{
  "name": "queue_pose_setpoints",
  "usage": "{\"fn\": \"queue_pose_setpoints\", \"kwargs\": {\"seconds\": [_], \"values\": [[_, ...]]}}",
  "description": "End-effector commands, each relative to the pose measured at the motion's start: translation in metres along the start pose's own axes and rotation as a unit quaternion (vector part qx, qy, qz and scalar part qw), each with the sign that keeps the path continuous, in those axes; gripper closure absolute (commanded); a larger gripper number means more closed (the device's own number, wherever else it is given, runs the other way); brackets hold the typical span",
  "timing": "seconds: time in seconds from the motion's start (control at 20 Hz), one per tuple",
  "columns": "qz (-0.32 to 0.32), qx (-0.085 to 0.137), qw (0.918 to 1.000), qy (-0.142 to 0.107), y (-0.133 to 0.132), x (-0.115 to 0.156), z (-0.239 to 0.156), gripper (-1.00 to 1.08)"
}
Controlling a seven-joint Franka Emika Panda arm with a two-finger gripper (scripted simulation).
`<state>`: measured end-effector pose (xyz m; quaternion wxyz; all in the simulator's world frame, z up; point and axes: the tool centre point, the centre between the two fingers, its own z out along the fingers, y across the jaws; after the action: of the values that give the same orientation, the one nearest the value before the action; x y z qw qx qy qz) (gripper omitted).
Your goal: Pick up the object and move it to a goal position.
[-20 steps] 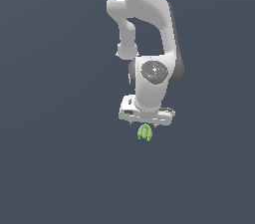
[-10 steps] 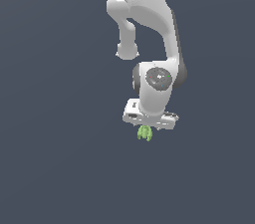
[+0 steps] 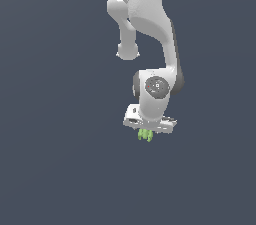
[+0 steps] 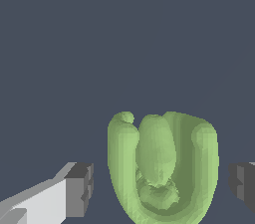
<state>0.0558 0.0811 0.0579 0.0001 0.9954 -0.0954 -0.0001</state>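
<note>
The object (image 3: 145, 136) is a tiny light-green lumpy thing lying on the flat dark grey surface, directly under the white hand. My gripper (image 3: 148, 130) has come down over it, and in the exterior view the hand hides the fingers. In the wrist view the object (image 4: 162, 168) lies between the two dark finger pads (image 4: 79, 190), with a gap showing on each side. My gripper (image 4: 160, 188) is open and straddles the object without touching it. The goal position is out of view.
The white arm (image 3: 150, 24) rises from the hand toward the top of the exterior view. Plain dark grey floor (image 3: 60, 169) surrounds the object on all sides.
The hand has lowered onto the object, so less of the green shows below it. The object has stayed where it was.
</note>
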Motion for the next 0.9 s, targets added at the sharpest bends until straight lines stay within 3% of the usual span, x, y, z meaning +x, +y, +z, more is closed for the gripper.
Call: {"fn": "queue_pose_setpoints", "kwargs": {"seconds": [0.0, 0.3, 0.35, 0.85], "values": [[0.001, 0.0, 1.0, 0.0, 0.0, -0.0003, 0.0117, -0.92], [0.001, 0.0, 1.0, 0.0, -0.0004, 0.0011, 0.0182, -0.92], [0.001, 0.0, 1.0, 0.0, -0.0004, 0.0011, 0.0182, 1.08], [0.001, 0.0, 1.0, 0.0, -0.0004, 0.0011, 0.0182, 1.08]]}}
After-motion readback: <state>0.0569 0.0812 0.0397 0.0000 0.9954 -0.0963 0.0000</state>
